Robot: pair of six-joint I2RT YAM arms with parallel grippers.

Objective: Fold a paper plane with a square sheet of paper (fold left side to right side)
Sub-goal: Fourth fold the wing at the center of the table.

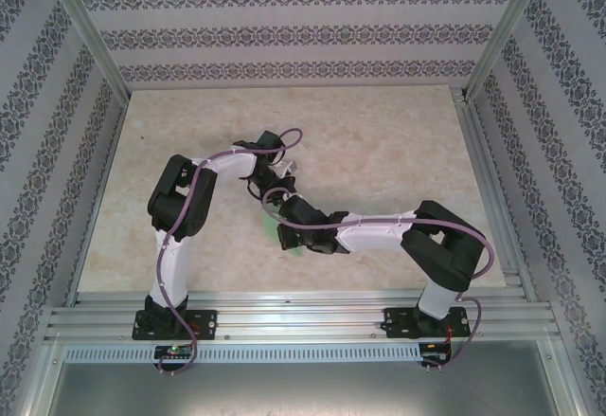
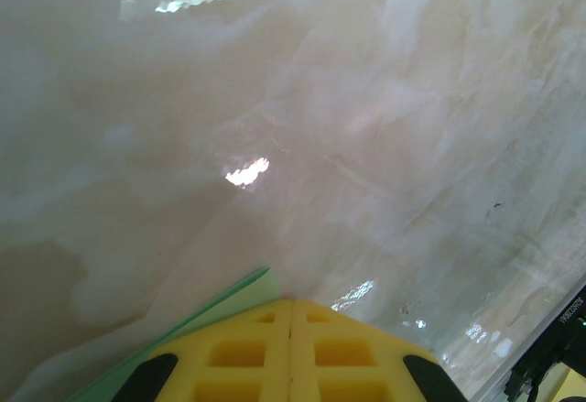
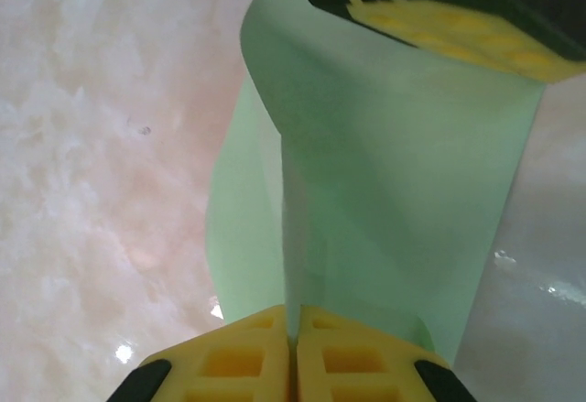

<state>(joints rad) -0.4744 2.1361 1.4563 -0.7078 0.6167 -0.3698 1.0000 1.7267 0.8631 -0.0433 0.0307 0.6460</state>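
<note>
Pincers are both closed: right pincer [image 3: 295, 318] nips the square sheet of paper [image 3: 394, 191], left pincer [image 2: 291, 310] at its far end.

We are in a robotics lab test cell: aluminium frame rails [image 1: 303, 314], wallpapered panels [image 1: 284, 27] enclosing a marble-patterned tabletop [image 1: 379, 141].

Top cam: high at the near edge, looking down on the whole beige marbled tabletop [image 1: 379, 151]. Wrist cams: close above it, both catching the thin mint-green paper sheet [image 3: 385, 191].
</note>
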